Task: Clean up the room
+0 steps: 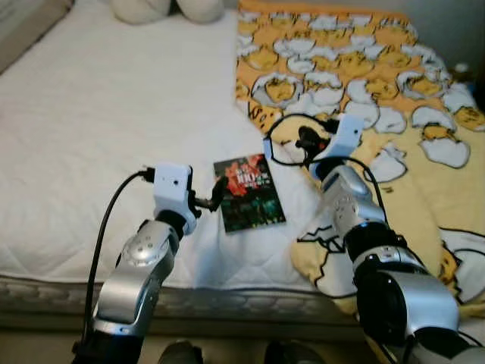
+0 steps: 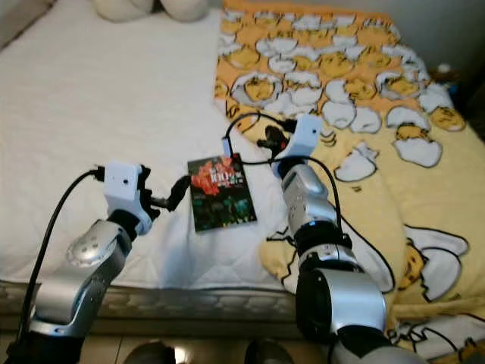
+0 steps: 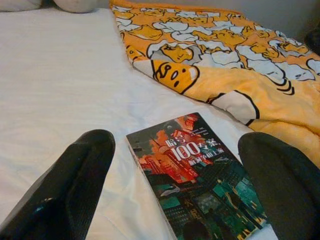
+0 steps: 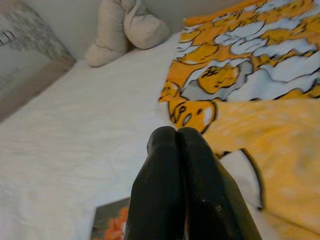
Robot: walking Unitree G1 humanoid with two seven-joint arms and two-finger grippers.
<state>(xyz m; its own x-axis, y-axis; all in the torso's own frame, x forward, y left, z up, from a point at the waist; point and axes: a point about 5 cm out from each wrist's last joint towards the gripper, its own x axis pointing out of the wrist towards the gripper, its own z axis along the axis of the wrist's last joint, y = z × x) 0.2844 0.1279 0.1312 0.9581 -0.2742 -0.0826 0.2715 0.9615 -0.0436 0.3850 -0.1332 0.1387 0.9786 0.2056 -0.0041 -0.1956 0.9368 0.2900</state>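
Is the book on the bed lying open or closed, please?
Closed: the book lies flat on the white bed, front cover up, with no pages showing. The open left claw is at its left side.

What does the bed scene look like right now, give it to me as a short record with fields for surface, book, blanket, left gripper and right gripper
surface: white mattress, pillows at its head
book: dark-covered book lying flat on the mattress, near the blanket's edge
blanket: yellow-orange egg-print blanket spread over the bed's right side
left gripper: left gripper open, fingers at the book's left edge, not closed on it
right gripper: right gripper shut, empty, above the blanket's edge
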